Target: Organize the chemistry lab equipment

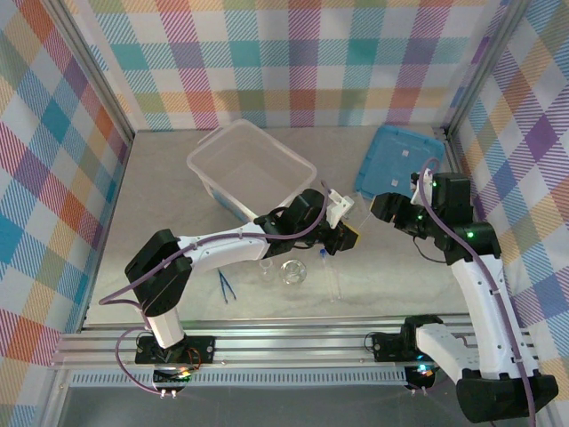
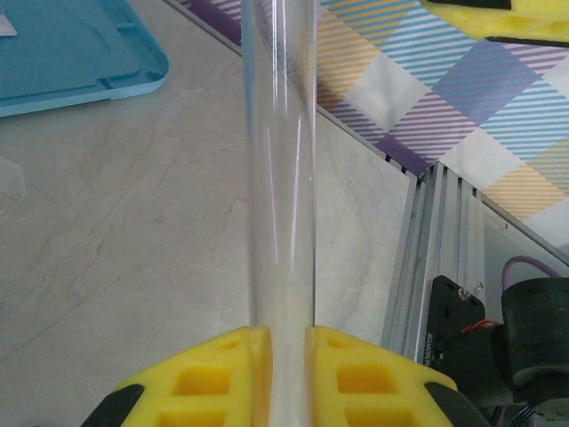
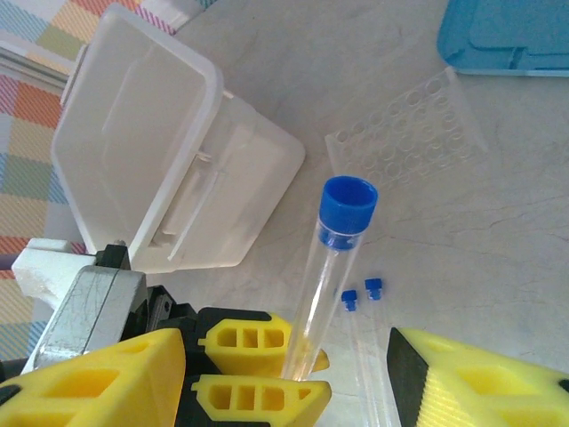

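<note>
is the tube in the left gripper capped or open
Capped. The right wrist view shows a blue cap on the free end of the tube pinched in the left gripper.

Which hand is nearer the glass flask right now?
Left. The left hand, shut on a tube, is just beyond and right of the flask; the right hand, open, is farther right, by the blue lid.

Bright, even overhead light; faint soft shadows on the pale marbled tabletop (image 1: 391, 285). Streaky glare down the thin clear glass tube (image 2: 283, 178), slightly blurred.
</note>
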